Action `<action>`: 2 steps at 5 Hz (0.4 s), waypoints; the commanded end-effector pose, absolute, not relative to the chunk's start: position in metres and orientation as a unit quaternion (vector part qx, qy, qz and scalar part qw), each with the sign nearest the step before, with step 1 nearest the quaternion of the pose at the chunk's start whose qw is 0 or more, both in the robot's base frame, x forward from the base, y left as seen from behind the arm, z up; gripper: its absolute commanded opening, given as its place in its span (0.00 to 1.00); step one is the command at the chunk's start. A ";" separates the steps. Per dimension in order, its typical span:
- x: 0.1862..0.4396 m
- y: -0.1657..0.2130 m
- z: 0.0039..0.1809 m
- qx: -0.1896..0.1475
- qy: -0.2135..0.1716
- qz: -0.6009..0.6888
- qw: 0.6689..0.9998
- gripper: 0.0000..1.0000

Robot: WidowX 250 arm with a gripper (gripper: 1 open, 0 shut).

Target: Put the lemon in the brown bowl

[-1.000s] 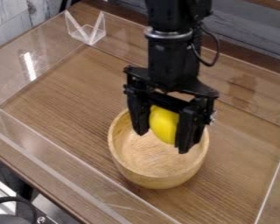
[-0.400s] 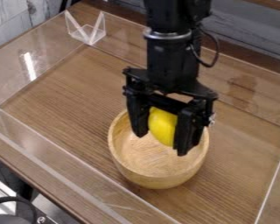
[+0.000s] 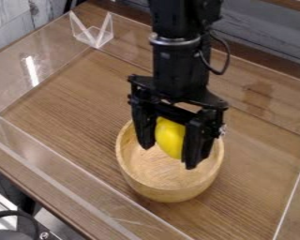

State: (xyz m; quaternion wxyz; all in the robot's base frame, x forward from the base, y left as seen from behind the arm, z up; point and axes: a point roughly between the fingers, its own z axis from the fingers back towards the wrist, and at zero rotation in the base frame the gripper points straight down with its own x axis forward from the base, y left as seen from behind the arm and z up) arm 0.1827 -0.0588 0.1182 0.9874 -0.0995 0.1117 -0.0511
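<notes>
We note the black end effector (image 3: 174, 141) pointing straight down over the brown bowl (image 3: 169, 171), its two fingers (image 3: 142, 129) closed against either side of the lemon (image 3: 172, 140). The lemon sits between the fingers, above the bowl's inner floor and within the ring of the rim; we cannot tell whether it touches the wood below. The fingertips reach down to about rim level. The bowl rests on the wood-grain counter (image 3: 78, 98), near its front edge. A clear plastic wall (image 3: 65, 202) borders the counter, and a small clear stand (image 3: 91, 29) sits far back left, well apart from the bowl.
</notes>
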 end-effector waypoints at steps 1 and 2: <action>0.185 -0.056 0.128 -0.103 0.086 -0.059 0.989 1.00; 0.184 -0.055 0.127 -0.104 0.086 -0.062 0.989 0.00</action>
